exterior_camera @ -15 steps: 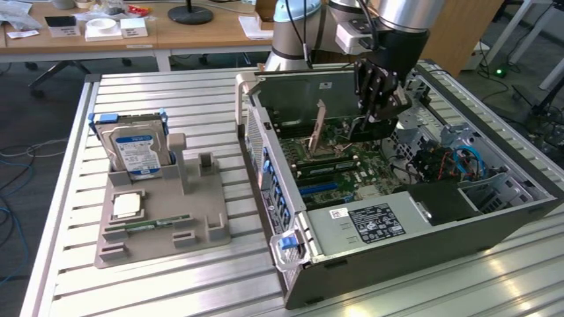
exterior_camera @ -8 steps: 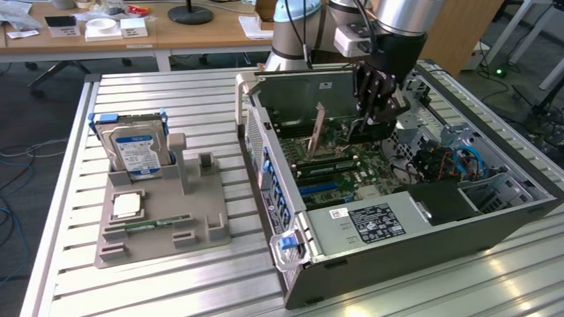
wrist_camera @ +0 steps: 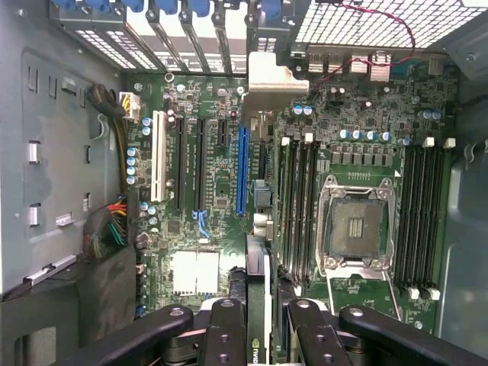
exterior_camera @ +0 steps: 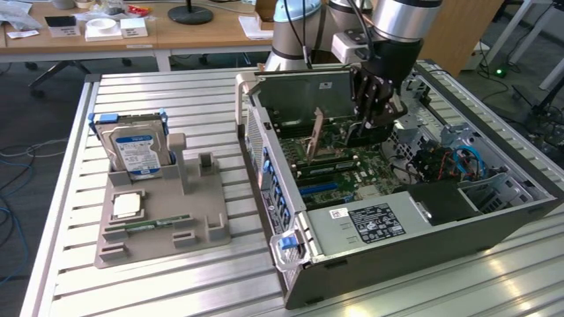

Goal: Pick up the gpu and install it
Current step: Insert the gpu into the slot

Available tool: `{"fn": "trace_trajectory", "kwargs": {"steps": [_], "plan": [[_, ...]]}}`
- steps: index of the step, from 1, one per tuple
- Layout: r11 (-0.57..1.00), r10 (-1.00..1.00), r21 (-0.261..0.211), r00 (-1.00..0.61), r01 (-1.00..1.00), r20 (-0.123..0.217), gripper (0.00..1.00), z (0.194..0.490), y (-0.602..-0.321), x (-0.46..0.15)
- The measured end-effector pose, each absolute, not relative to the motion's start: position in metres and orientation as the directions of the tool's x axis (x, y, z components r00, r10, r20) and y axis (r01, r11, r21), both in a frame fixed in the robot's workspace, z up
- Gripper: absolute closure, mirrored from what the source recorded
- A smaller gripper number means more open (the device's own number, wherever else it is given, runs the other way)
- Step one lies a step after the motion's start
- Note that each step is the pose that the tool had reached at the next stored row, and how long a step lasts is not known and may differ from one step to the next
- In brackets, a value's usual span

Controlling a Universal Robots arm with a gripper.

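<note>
While the gripper hung inside the open computer case, right of centre in the upper half of the exterior view, its two fingers were clamped on the gpu. The card stood edge-on between them, its pale bracket toward the case's vented rear wall. It was held above the motherboard, just beside the long blue slot. At the exterior view's left, a hard drive stood upright in a grey holder on the slatted table.
</note>
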State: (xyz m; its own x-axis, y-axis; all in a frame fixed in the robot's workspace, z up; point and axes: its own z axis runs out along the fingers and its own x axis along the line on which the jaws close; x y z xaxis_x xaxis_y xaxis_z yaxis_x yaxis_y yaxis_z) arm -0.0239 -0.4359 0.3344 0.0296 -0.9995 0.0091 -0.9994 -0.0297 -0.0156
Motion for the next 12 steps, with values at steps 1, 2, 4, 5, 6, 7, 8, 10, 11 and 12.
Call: {"fn": "trace_trajectory", "kwargs": {"steps": [1, 2, 4, 5, 6, 7, 8, 10, 11, 12], "plan": [[-0.03, -1.0, -0.016, 0.03, -0.999, 0.009, 0.74, 0.3341, -0.4359, -0.0239], [-0.03, -1.0, -0.016, 0.029, -0.999, 0.009, 0.74, 0.3337, -0.4359, -0.024], [-0.03, -1.0, -0.016, 0.029, -0.999, 0.009, 0.74, 0.3326, -0.4359, -0.0241], [-0.029, -1.0, -0.016, 0.029, -0.999, 0.009, 0.74, 0.332, -0.4359, -0.0242], [-0.029, -1.0, -0.016, 0.029, -0.999, 0.009, 0.74, 0.3316, -0.4359, -0.0242], [-0.029, -1.0, -0.016, 0.029, -0.999, 0.009, 0.74, 0.3316, -0.4359, -0.0242], [-0.029, -1.0, -0.016, 0.029, -0.999, 0.009, 0.74, 0.3316, -0.4359, -0.0242], [-0.029, -1.0, -0.016, 0.029, -0.999, 0.009, 0.74, 0.3312, -0.4359, -0.0242], [-0.029, -1.0, -0.016, 0.029, -0.999, 0.009, 0.74, 0.3312, -0.4359, -0.0242], [-0.029, -1.0, -0.016, 0.029, -0.999, 0.009, 0.74, 0.3312, -0.4359, -0.0242]]}}
